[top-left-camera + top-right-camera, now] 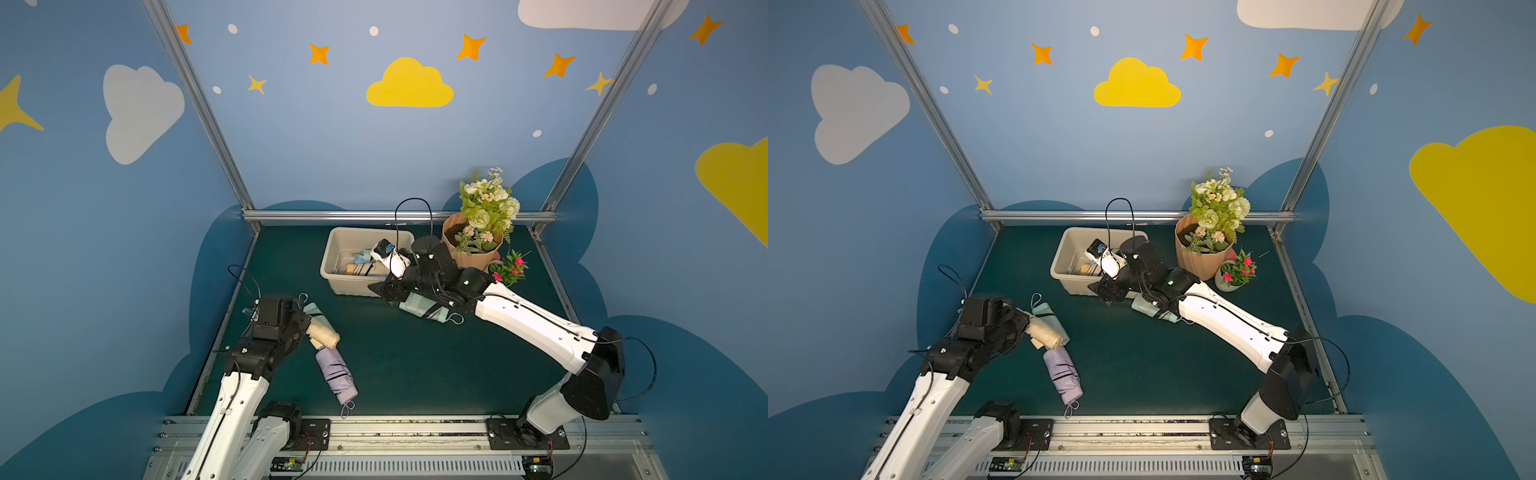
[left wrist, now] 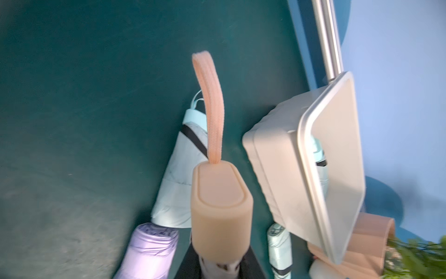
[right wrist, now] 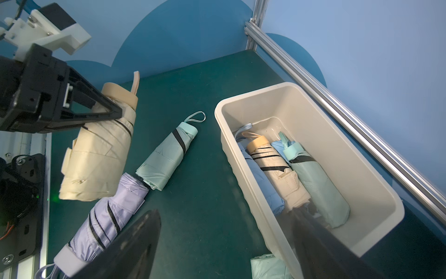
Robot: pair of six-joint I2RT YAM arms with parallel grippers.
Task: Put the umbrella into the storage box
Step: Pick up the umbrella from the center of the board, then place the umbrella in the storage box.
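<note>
Left end effector [image 3: 115, 112] is clamping shut on the cream umbrella [image 3: 96, 157] just below its peach handle, holding it over the table [image 3: 205, 193]. Just beside it, a lilac umbrella [image 3: 113, 212] and a mint umbrella [image 3: 166, 157] are lying with their ends meeting. Right end effector [image 3: 225, 212] is hovering wide open, gripping nothing, one finger over the storage box [image 3: 362, 174] directly beneath, where three folded umbrellas are lying.
</note>
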